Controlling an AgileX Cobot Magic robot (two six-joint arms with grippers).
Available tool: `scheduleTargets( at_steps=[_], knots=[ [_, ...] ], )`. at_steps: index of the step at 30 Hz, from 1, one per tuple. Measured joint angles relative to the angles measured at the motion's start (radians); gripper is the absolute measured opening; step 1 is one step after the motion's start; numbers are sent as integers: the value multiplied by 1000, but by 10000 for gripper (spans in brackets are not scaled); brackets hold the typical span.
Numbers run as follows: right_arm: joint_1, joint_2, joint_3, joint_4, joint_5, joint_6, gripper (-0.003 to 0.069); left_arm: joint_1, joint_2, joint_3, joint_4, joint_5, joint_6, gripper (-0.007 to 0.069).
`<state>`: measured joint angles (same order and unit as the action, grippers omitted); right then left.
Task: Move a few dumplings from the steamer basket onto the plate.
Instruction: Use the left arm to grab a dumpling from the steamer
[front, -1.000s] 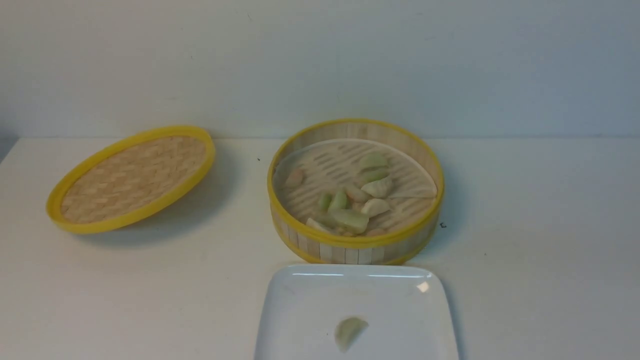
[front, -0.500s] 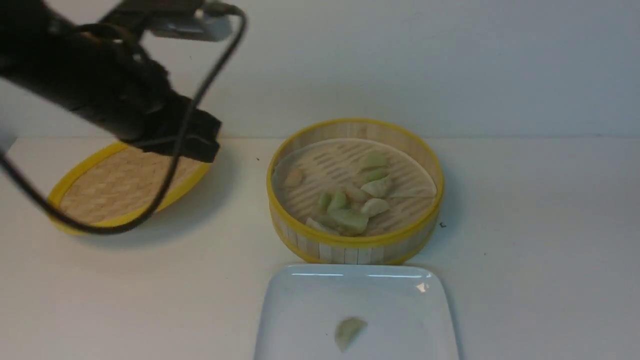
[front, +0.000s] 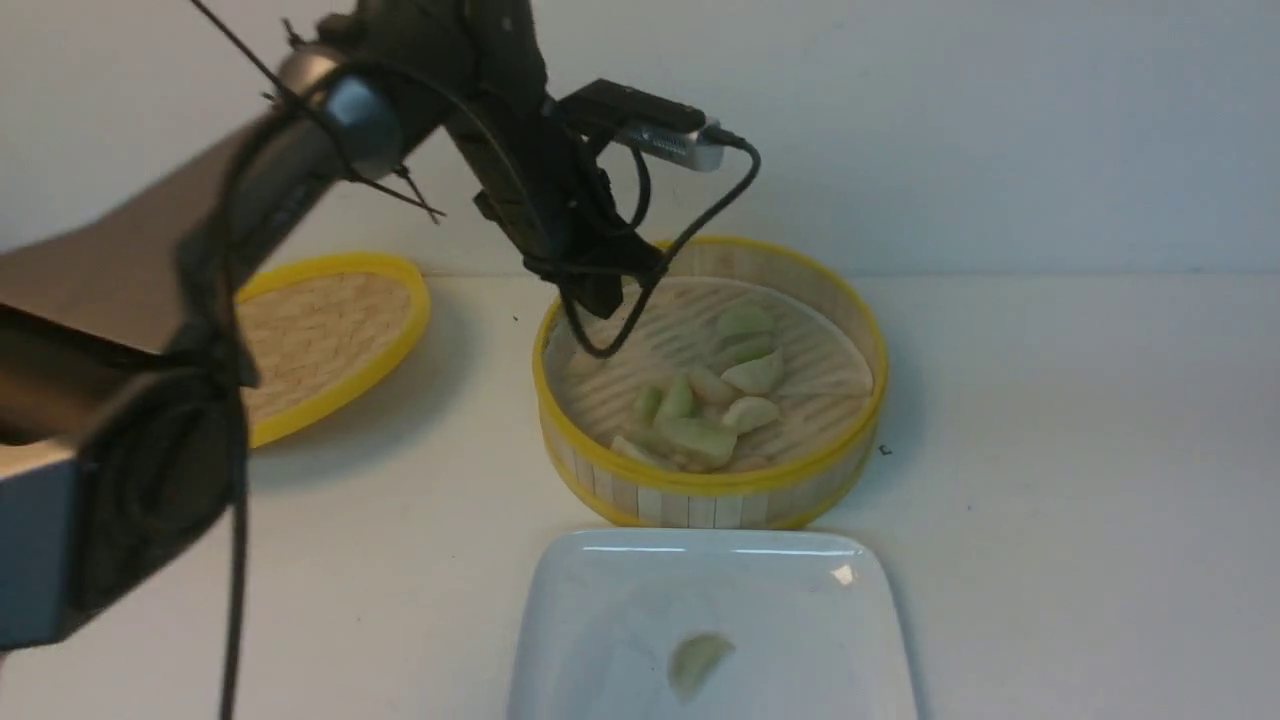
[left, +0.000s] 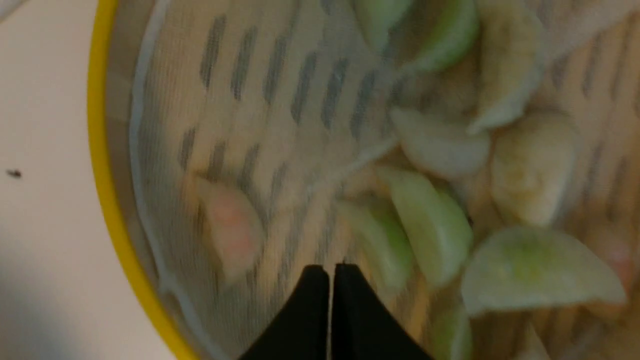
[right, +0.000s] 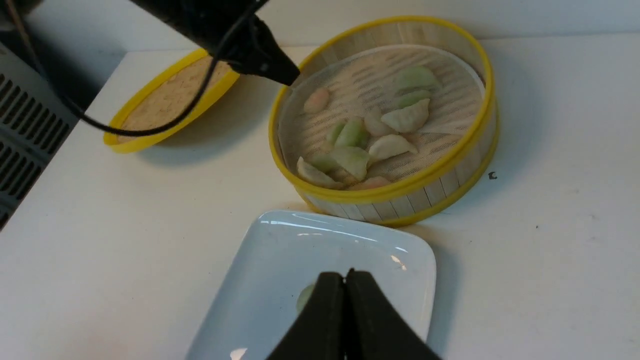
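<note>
The steamer basket (front: 712, 484) stands mid-table and holds several dumplings (front: 700, 438), pale green and cream. A pinkish dumpling (right: 317, 100) lies apart near the basket's left wall. My left gripper (front: 600, 300) hangs shut and empty over the basket's left side, its tips (left: 330, 267) still above the pinkish dumpling (left: 232, 230). The white plate (front: 600, 600) sits in front of the basket with one pale green dumpling (front: 697, 660) on it. My right gripper (right: 345, 274) is shut and empty, held high short of the plate (right: 260, 260), partly hiding that dumpling (right: 304, 297).
The shallow woven lid (front: 320, 340) with its yellow rim leans on the table left of the basket, under my left arm. A wall runs along the table's far edge. A grey vented unit (right: 25, 130) stands off the table's left side.
My left arm has swung in from the left, passing over the lid to the basket's left side. Its gripper stayed shut. The dumplings, basket and plate have not moved.
</note>
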<state>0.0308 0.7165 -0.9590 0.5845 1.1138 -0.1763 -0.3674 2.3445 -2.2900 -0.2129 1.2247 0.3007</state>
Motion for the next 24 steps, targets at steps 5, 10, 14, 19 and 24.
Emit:
scheduleTargets(
  at_steps=[5,10,14,19,24],
  knots=[
    [0,0,0,0,9,8,-15,-18,127,-187,111,3,-79,-6],
    [0,0,0,-2,11,23,-15,-28,155,-208,158,10,-91,-5],
    [0,0,0,-9,11,23,-15,-31,167,-209,165,12,-91,33],
    [0,0,0,-17,11,40,-14,-32,182,-211,180,12,-95,195],
    [0,0,0,-19,11,46,-13,-32,217,-213,205,12,-130,382]
  ],
)
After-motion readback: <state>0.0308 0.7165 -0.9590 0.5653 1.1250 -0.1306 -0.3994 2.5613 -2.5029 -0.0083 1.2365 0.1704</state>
